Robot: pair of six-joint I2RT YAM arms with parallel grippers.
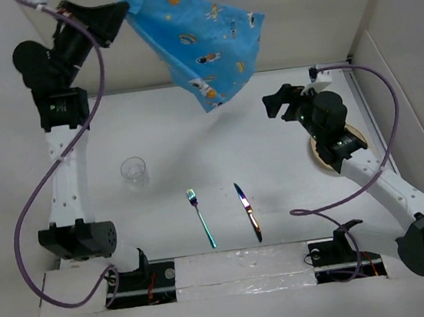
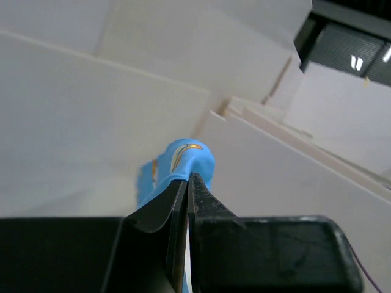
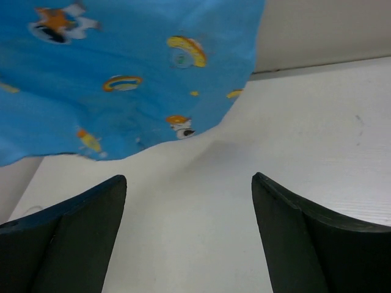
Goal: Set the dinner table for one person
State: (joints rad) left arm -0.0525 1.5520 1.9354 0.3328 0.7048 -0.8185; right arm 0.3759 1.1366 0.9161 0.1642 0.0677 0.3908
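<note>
Flat white walled dinner table (image 1: 293,187)

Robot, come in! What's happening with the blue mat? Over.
Left gripper shut on mat, held high. Right gripper open, empty. Cup, fork, knife on table, maybe in the way.

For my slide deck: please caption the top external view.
Left gripper holds the blue placemat aloft over the dinner table; right gripper open beside it.

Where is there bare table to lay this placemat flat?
Bare: the far-middle dinner table, beyond the fork and knife, between the cup and the open right gripper, under the hanging placemat. Crowded: near-middle with the cutlery; right side, where the arm covers a round tan dish.
</note>
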